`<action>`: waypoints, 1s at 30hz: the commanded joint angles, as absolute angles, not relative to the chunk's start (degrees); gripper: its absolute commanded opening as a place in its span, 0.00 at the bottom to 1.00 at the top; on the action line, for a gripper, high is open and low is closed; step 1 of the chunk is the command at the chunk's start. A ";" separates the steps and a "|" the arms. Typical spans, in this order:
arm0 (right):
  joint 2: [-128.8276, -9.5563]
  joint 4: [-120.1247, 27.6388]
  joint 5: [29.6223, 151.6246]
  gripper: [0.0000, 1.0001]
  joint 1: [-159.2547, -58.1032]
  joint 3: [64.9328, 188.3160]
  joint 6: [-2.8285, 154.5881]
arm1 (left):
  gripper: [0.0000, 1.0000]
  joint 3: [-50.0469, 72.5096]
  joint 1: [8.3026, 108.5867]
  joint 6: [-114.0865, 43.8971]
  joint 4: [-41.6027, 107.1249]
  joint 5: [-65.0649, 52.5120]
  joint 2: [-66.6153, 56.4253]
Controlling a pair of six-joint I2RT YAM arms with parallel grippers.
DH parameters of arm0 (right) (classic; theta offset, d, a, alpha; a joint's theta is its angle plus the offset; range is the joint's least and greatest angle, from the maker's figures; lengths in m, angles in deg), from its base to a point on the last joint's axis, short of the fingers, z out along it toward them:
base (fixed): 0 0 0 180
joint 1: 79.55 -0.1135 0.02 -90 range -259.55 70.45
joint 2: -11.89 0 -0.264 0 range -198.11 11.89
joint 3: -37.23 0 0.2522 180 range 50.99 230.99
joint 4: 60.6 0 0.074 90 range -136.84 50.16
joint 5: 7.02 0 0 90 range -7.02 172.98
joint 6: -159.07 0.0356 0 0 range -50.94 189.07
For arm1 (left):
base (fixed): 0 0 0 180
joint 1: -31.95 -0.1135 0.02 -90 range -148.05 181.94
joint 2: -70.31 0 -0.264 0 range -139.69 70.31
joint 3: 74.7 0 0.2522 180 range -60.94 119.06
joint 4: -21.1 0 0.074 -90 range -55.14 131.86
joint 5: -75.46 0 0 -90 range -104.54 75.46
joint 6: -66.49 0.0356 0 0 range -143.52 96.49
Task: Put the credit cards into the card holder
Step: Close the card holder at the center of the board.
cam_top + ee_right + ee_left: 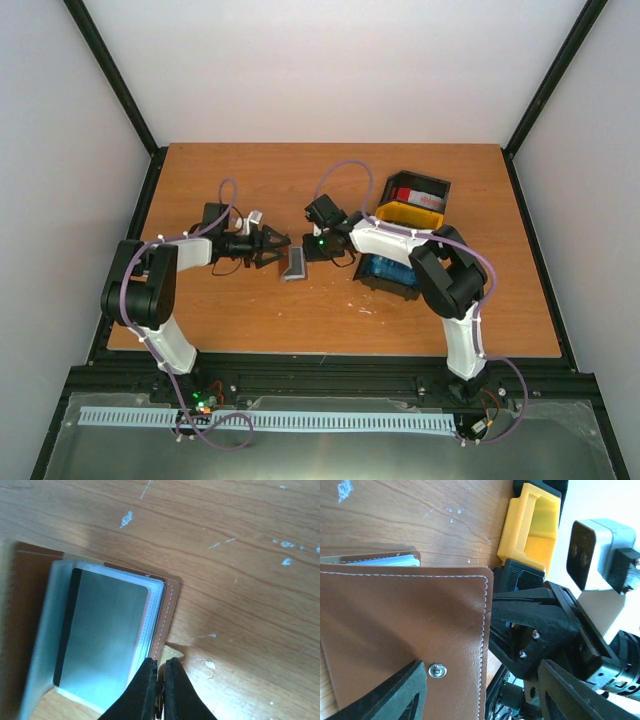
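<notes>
The brown card holder [294, 264] stands open on the table between my two grippers. In the right wrist view its grey-blue sleeves hold a greyish credit card [107, 630] with a dark stripe. My right gripper [160, 677] is shut on the thin brown edge of the card holder [169, 605]. In the left wrist view the brown cover [405, 625] with its metal stud fills the left half. My left gripper [482, 695] is open, its fingers [395, 695] standing astride the cover's edge. A red and white credit card [408, 196] lies in the black tray.
A black tray [432, 186] and a yellow tray [408, 215] sit at the back right. A crinkled [388, 270], shiny blue thing lies in another black tray under the right arm. The right gripper's body [540, 630] stands close in front of the left wrist camera.
</notes>
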State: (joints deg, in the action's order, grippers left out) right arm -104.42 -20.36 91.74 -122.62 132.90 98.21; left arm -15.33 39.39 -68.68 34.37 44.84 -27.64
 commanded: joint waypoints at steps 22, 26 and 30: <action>-98.57 -30.62 97.31 0.03 -120.60 126.66 102.97 | 0.29 -11.22 42.26 -62.91 43.34 32.09 -36.52; -97.28 -27.79 90.54 0.03 -120.62 126.90 103.68 | 0.29 -9.30 43.02 -61.74 48.51 27.66 -37.07; -96.84 -28.22 90.24 0.03 -120.68 127.11 103.31 | 0.28 -7.53 43.97 -60.98 51.40 24.82 -38.25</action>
State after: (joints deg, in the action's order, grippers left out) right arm -99.92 -27.77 93.42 -120.57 126.63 103.02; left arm -9.04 43.10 -63.59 44.71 33.78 -35.36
